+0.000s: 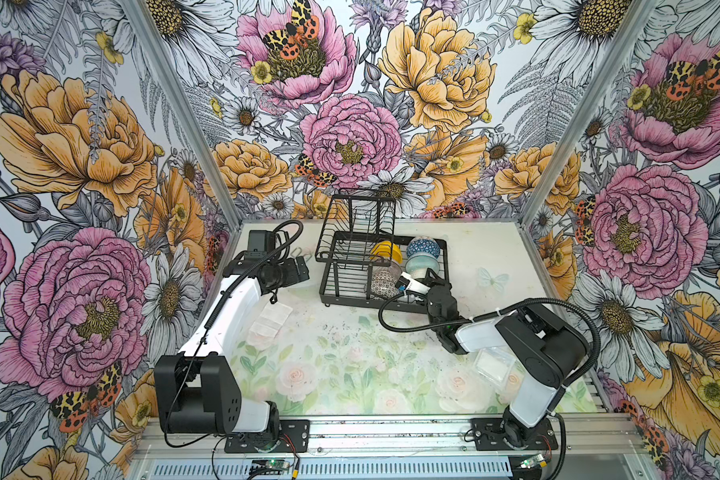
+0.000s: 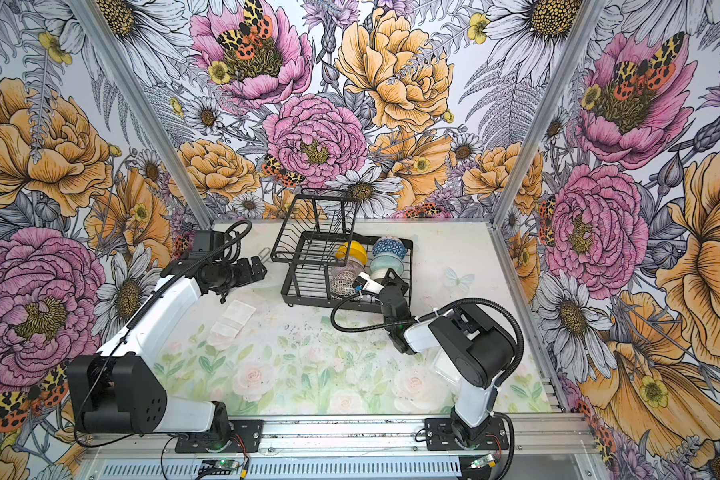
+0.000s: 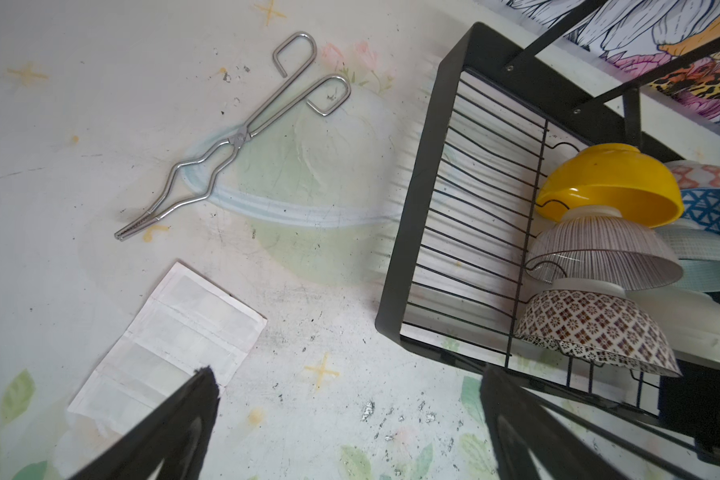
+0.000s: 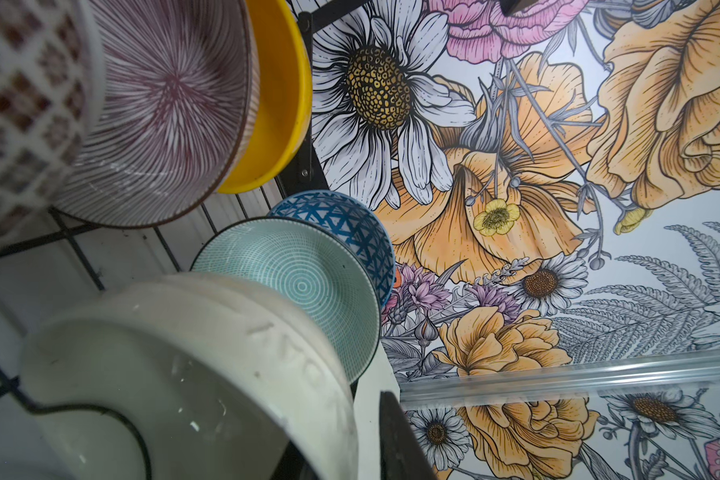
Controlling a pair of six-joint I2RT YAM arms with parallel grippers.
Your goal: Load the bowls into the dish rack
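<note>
cream bowl in dish rack sits beside right pincer, state i cannot tell; left pincer spread.

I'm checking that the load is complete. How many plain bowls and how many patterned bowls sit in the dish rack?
Plain: 2, yellow bowl, cream bowl
Patterned: 4, striped bowl, blue bowl, teal bowl, diamond-print bowl
Total: 6

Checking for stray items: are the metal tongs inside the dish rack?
No, the tongs lie flat on the table, outside the dish rack frame.
</note>
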